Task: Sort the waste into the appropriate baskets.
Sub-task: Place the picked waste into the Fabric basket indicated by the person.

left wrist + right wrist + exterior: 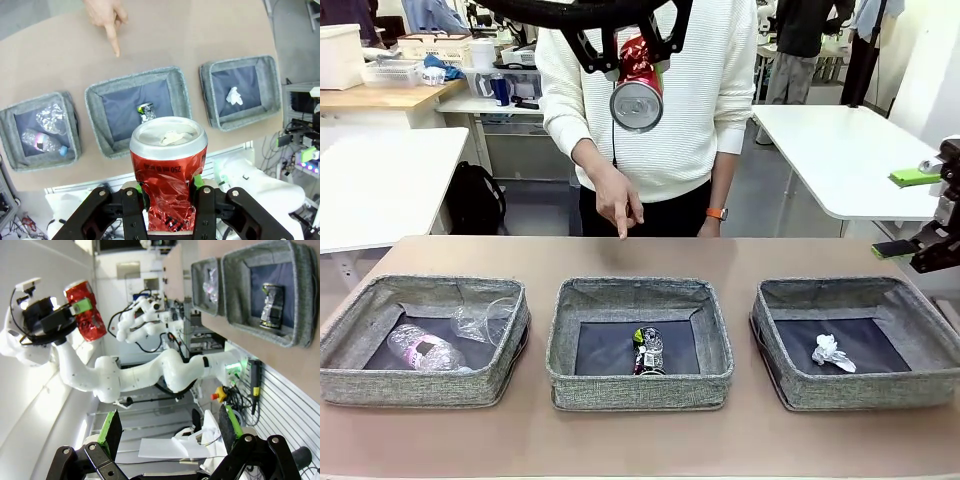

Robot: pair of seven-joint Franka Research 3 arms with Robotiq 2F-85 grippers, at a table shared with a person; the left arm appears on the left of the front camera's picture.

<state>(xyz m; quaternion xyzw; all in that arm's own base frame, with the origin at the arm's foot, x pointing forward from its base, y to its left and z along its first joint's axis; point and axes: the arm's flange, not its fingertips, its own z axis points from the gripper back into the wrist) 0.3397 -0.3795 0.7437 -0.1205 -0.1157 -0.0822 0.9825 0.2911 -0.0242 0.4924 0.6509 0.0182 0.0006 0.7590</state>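
Red can [169, 172] clamped in left pincer [170, 192], high above middle basket [95, 100]

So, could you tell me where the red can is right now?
The red can is held high by the left gripper, above the middle basket, in front of the pointing person's chest.

Robotics lab. White worktables [850, 150] behind the bench [640, 440], plastic storage bins [342, 55] on a wooden counter, a second white robot arm [150, 370] with loose cabling, an emergency-stop button [216, 394], and a slatted metal mounting surface.
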